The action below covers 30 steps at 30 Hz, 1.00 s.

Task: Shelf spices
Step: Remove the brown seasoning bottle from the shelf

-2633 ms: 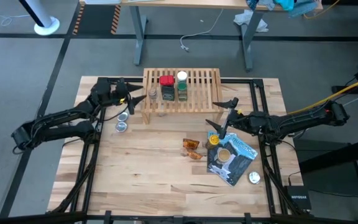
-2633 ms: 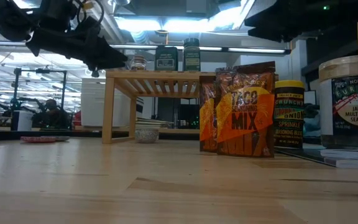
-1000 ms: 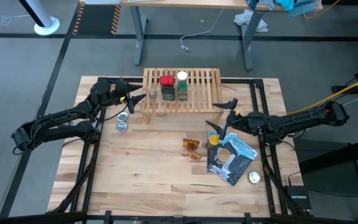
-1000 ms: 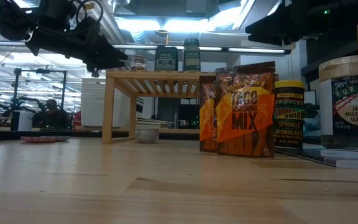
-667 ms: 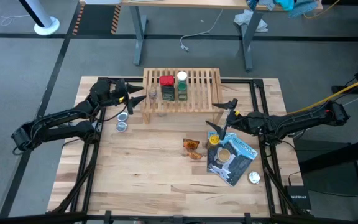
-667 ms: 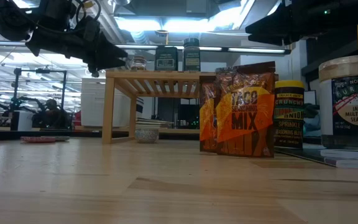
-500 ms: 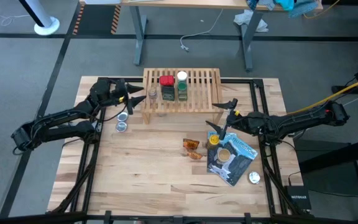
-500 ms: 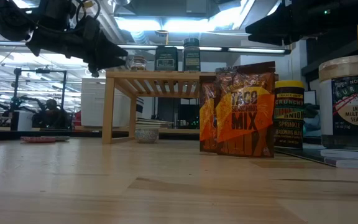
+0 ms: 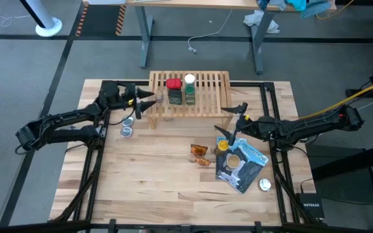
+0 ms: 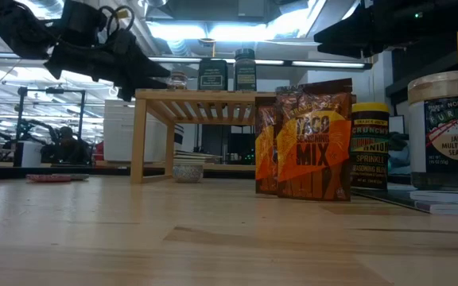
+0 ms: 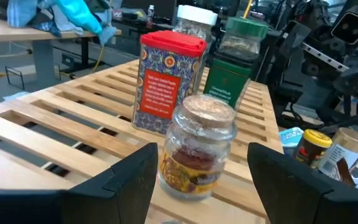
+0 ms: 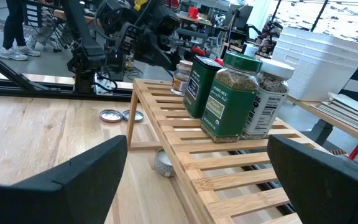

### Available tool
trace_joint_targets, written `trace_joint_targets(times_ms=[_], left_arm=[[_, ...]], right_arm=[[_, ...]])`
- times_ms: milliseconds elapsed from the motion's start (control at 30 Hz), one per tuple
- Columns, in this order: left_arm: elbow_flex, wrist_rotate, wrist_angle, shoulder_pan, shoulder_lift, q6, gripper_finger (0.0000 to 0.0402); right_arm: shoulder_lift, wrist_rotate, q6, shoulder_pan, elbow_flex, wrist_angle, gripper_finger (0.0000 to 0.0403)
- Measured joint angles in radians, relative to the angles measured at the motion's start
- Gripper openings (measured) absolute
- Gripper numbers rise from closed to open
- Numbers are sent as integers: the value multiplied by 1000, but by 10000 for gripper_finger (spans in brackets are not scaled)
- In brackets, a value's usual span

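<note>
The shelf (image 9: 209, 90) stands at the table's far middle. On it are a red-lidded tin (image 9: 173, 90), a green-capped jar (image 9: 190, 94) and a white-capped jar (image 9: 190, 79). A small cork-capped jar (image 11: 197, 149) stands upright on the slats by the shelf's left end. My left gripper (image 9: 151, 98) is open and level, with its fingertips just short of that jar. My right gripper (image 9: 230, 120) hangs wide open off the shelf's right near corner. Orange packets (image 9: 201, 155) and a yellow-capped jar (image 9: 223, 146) stand on the table.
A blue-and-black book (image 9: 243, 167) lies right of the packets with a tan-capped jar (image 9: 234, 160) on it. Two silver discs (image 9: 127, 131) lie left of the shelf, and another small disc (image 9: 265, 185) lies near the right edge. A small speckled bowl sits under the shelf.
My left gripper has moved toward the table's right, onto the shelf's left end, and has rolled a little. Its fingertips are now just short of the cork-capped jar. Their gap is unchanged and the jar has not moved.
</note>
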Motion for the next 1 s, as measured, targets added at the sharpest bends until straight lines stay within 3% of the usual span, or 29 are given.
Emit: trace_joint_targets(times_ms=[567, 1000], left_arm=[[104, 102, 7, 0, 170, 36, 242], [109, 118, 14, -7, 187, 70, 241]], right_arm=[[0, 0, 0, 0, 0, 0, 392], [0, 0, 0, 0, 0, -1, 392]])
